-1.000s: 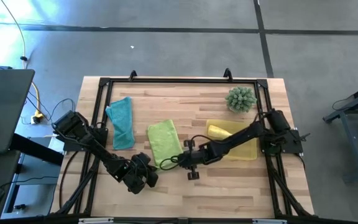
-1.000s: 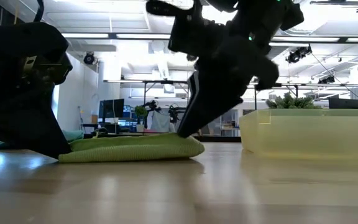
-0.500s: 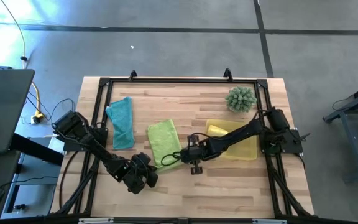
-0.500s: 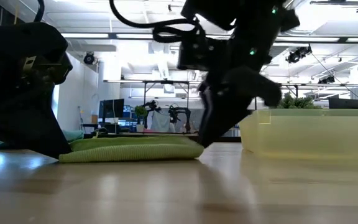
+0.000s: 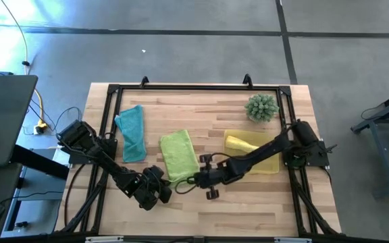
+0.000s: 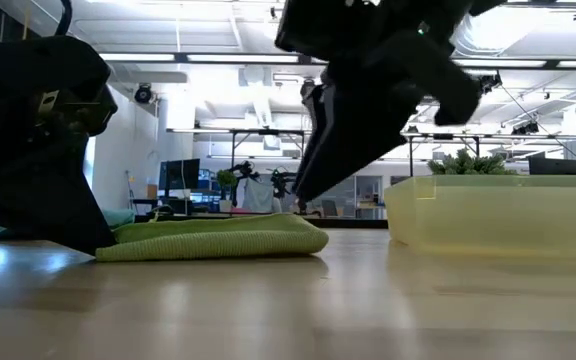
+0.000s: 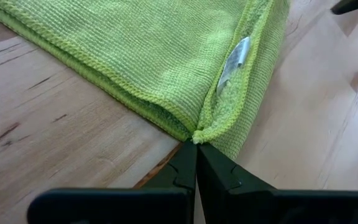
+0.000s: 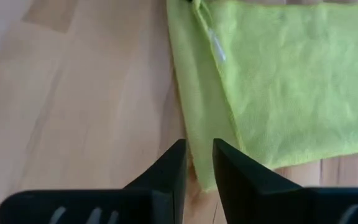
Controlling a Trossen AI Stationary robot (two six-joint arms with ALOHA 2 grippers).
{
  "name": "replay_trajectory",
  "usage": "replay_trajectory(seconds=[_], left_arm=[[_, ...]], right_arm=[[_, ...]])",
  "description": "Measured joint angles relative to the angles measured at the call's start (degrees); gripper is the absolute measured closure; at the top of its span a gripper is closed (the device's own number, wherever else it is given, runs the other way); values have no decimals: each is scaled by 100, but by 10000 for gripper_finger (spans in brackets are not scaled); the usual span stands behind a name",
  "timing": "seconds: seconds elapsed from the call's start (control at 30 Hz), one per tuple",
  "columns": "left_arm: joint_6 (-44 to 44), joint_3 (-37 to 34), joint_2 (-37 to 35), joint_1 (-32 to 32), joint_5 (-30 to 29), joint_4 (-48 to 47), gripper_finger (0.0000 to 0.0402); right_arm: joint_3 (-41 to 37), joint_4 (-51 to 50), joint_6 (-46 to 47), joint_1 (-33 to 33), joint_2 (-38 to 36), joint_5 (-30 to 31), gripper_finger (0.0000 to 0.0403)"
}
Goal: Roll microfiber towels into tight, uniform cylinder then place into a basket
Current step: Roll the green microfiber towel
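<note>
The lime green towel (image 5: 179,154) lies folded flat on the table; its near end shows in the low view (image 6: 213,238). My left gripper (image 7: 196,149) is shut at the towel's near left corner. My right gripper (image 8: 199,155) hovers a little above the towel's near right corner (image 6: 303,195), with a narrow gap between its fingers and nothing in it. The teal towel (image 5: 132,132) lies flat at the far left. The yellow towel (image 5: 238,143) lies rolled in the basket (image 5: 270,166). My left gripper pinches the green towel's near left corner (image 7: 197,135) at the very tips of its two fingers. The fingers come slanting down from the table's near left side. The corner is bunched at the tips, and the rest of the towel lies flat on the table.
A spiky green plant (image 5: 261,108) stands at the far right, behind the basket (image 6: 498,215). A black frame runs around the table's edges (image 5: 194,88). Bare wood lies between the green towel and the table's near edge.
My right gripper has left the green towel's near right corner: it went down beside the towel toward the basket, then rose and came back above the corner, a little toward the table's near edge. The towel has kept its place and shape.
</note>
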Motion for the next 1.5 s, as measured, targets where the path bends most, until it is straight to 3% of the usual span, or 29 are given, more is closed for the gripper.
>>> replay_trajectory(seconds=[0.1, 0.3, 0.4, 0.87, 1.07, 1.33, 1.5], left_arm=[[31, -2, 0, 0, 2, 11, 401], [31, -2, 0, 1, 4, 30, 401], [31, -2, 0, 2, 4, 41, 401], [118, -4, -22, 4, 48, 114, 401], [1228, -11, -384, 17, 220, -28, 376], [2326, -11, -1066, 153, 1013, -413, 298], [4312, -6, -1123, 61, 1317, 462, 272]], right_arm=[[2, 38, 14, -12, 85, 70, 308], [4, 48, -77, -28, 157, -51, 218], [2, 62, -77, -81, 213, -100, 197], [28, 166, -197, -183, 670, -157, 248], [28, 24, -111, -188, 687, -202, 271], [20, 2, 101, -197, 696, -309, 274], [13, 40, 76, -197, 698, -315, 274]])
